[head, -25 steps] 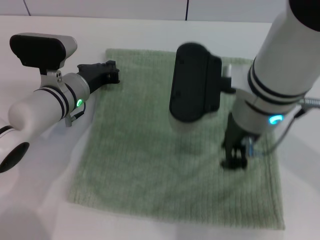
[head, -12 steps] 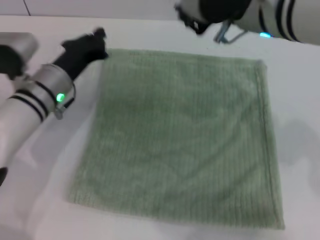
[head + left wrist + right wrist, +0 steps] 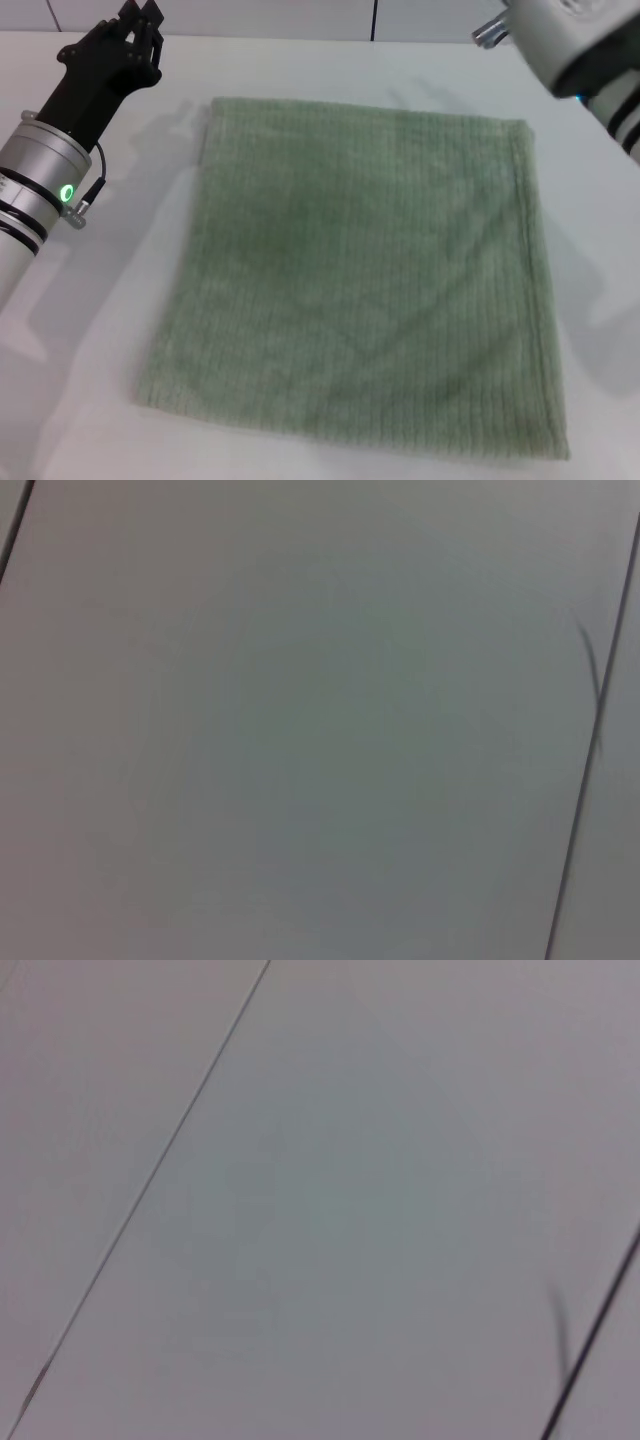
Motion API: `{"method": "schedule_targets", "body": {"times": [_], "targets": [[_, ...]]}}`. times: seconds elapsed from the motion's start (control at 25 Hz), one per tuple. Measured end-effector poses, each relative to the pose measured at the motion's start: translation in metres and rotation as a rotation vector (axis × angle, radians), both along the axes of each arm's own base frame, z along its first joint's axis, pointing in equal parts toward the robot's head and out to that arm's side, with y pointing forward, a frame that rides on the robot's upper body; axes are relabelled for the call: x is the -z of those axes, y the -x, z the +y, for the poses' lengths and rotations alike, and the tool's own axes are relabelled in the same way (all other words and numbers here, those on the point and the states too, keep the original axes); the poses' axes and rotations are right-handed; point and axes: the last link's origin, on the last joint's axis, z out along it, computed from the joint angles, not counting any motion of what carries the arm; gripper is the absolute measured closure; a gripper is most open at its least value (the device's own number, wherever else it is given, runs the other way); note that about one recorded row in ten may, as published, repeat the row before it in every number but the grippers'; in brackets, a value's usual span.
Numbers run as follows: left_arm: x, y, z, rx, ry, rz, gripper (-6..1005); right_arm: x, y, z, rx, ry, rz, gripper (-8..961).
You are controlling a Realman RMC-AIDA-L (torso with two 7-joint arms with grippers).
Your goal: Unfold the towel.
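Head view, left to right. The left gripper (image 3: 140, 25) is raised at the far left over the white table (image 3: 90, 330), its dark fingers (image 3: 128, 40) drawn close together with nothing between them. It is clear of the towel (image 3: 360, 270), which lies to the right of and nearer than the fingertips, its far left corner being the closest part. Nothing stands between gripper and cloth.

The towel is a pale sage-green, roughly square cloth spread flat in a single layer on the table, with fine ribbing, faint creases and a hemmed right edge.

At the far right the right arm (image 3: 580, 45) enters the upper corner, above and beyond the towel's far right corner; its gripper is out of view.

Both wrist views show only plain pale panels with thin dark seams.
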Motion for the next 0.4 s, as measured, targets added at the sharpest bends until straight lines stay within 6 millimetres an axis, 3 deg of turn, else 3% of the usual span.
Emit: {"method": "schedule_targets", "body": {"times": [0.08,0.28,0.4], "targets": [[-0.002,0.0,-0.001,0.006,-0.008,-0.004,887,-0.002,-0.007,0.001,-0.021,-0.026,0.088,604],[-0.003,0.001,-0.003,0.009,-0.017,-0.012,658,-0.002,-0.022,0.016,0.019,-0.011,0.172,604],[-0.004,0.002,-0.004,0.008,-0.018,-0.017,658,-0.005,-0.027,0.017,0.017,-0.028,0.198,604]]}}
